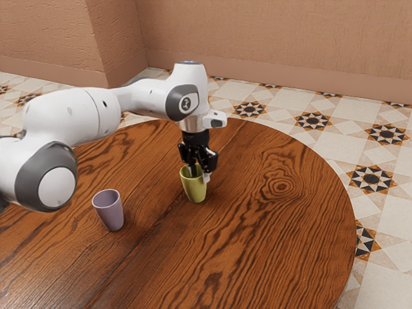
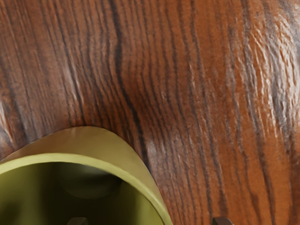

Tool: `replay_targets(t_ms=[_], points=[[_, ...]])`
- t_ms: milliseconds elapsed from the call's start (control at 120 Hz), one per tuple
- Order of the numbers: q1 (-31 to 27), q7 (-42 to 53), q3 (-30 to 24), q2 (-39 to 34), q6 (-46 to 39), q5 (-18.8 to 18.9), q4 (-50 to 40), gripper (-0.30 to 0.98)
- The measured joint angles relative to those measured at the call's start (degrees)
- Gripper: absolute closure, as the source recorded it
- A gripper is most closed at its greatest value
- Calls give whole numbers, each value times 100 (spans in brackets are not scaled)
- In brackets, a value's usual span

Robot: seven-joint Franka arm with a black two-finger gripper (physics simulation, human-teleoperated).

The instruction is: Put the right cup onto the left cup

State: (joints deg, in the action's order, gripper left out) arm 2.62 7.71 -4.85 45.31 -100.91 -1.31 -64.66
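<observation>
Green cup [image 1: 196, 191] is upright, mouth up, long axis vertical. Gripper [image 1: 199, 175] has jaws spread astride its wall. Purple cup [image 1: 111, 215] stands apart, mouth up.

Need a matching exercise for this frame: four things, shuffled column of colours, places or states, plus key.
1. green cup
2. purple cup
3. hand
4. table

A. brown, with dark wood grain
B. open, astride a rim
C. standing well clear of the hand
D. standing directly below the hand

Pairs: 1-D, 2-C, 3-B, 4-A
</observation>
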Motion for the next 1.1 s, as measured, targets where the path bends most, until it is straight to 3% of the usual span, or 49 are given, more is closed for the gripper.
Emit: replay_targets(t_ms=[542,758,967,1100], points=[[-43,-34,-24,107,28,-2,24,70],[-7,-68,-3,57,11,9,21,76],[128,-111,78,-509,-10,39,-376,78],[202,-151,203,-1308,-170,51,-1348,78]])
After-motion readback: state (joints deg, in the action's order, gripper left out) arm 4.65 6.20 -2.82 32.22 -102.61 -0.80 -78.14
